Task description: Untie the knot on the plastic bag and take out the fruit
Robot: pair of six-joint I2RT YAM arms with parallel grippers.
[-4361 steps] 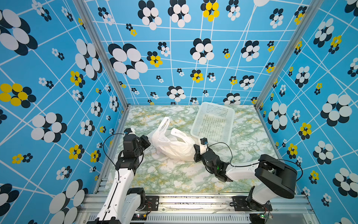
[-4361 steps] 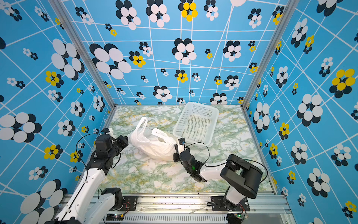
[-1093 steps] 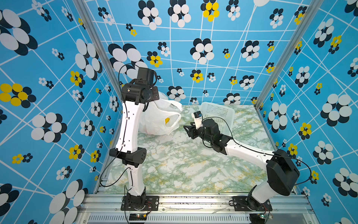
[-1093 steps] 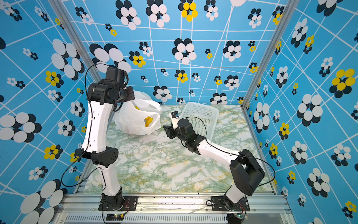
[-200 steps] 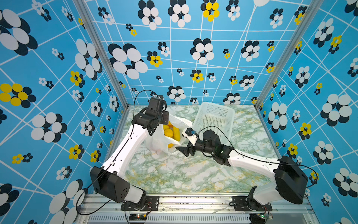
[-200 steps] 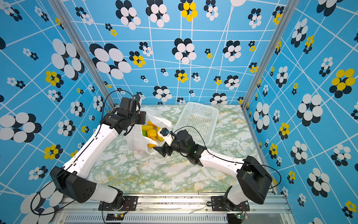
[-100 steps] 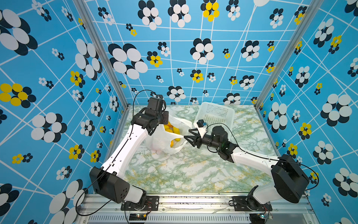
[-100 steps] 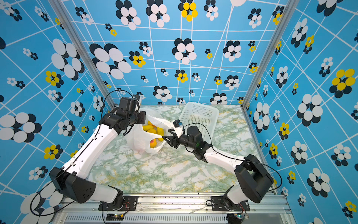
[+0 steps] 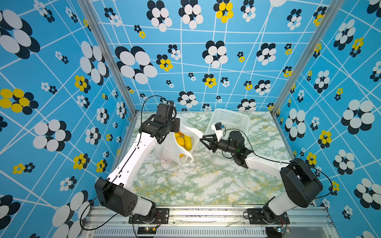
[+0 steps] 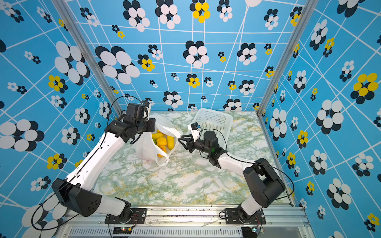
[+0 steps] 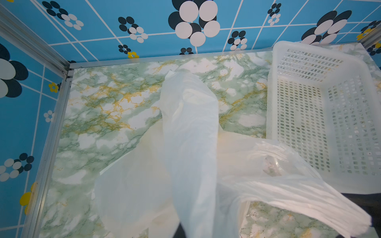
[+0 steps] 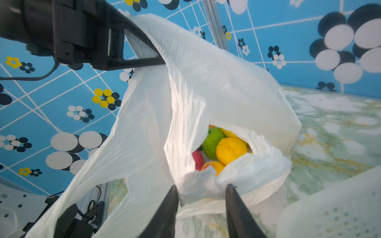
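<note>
The thin, crinkly, translucent white plastic bag point(image 9: 168, 150) point(image 10: 144, 150) point(image 11: 189, 123) point(image 12: 206, 82) stands on the green-and-white marbled tabletop point(image 9: 195, 181) toward the back left. Its mouth gapes upward and toward the right arm.

The left gripper point(image 12: 159, 59) is clamped tight on the far upper edge of the bag's mouth. It holds that edge up off the table, so the plastic drapes down from its black fingers (the lower middle of the left wrist view is filled by this sheet).

The right gripper point(image 9: 202, 138) point(image 10: 181, 138) point(image 12: 201, 190) reaches in from the right and meets the nearer edge of the mouth. Its jaws stand partly apart, one on each side of a bunched fold of the rim. The plastic touches both fingers, but I cannot tell whether it is pinched firmly.

The fruit lies inside the bag, at the bottom. Both top views show a long yellow piece point(image 9: 188, 142) point(image 10: 170, 142) among other yellow ones. The right wrist view shows these pressed together:
- a green apple point(image 12: 212, 140)
- a round yellow-orange fruit point(image 12: 231, 150)
- a pink-red bumpy fruit point(image 12: 198, 158)
- an orange peach point(image 12: 214, 165)

One white loop handle point(image 9: 185, 164) point(image 10: 163, 164) hangs slack down the bag's front, reaching the tabletop.

The rigid white perforated plastic basket point(image 9: 232, 113) point(image 10: 214, 112) point(image 11: 274, 82) sits at the back, just behind the right gripper and right beside the bag.
</note>
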